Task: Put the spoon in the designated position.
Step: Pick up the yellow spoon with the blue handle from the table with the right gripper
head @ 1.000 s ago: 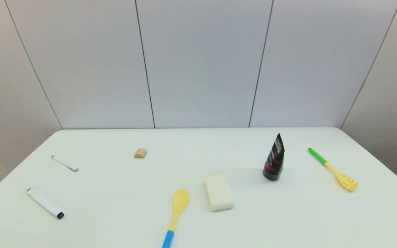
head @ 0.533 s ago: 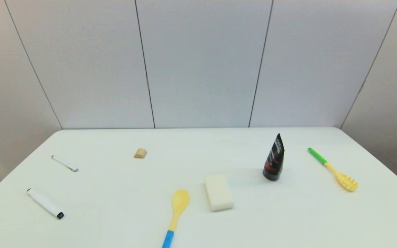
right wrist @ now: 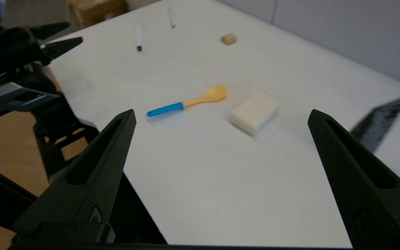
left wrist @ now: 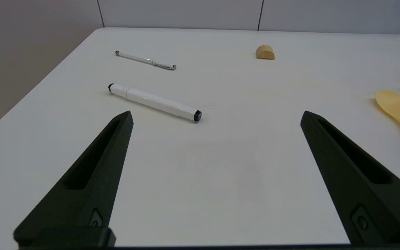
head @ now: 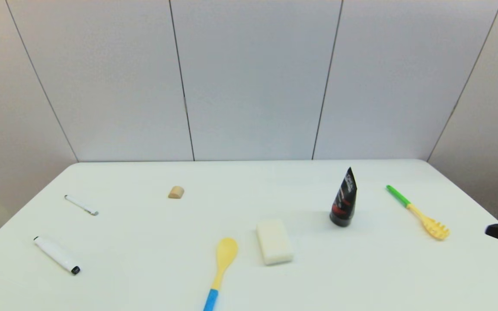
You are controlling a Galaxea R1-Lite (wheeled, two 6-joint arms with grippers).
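My right hand (right wrist: 219, 116) is spread; the spoon (head: 221, 265) at the worktop's near edge looks light, stiff; I'd pinch its slim neck.

A lab-like test space: a plain white table (head: 145, 242) stands against bare grey panelled walls (head: 249, 77).

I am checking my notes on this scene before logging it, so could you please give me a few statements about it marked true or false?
1. The spoon lies flat on the table, held by neither gripper. True.
2. The black tube lies on its side. False: it stands upright.
3. The right gripper is open. True.
4. The pasta fork touches the spoon. False: it lies far off, beyond the tube.
5. The left gripper is shut on the marker. False: it is open, holding nothing.
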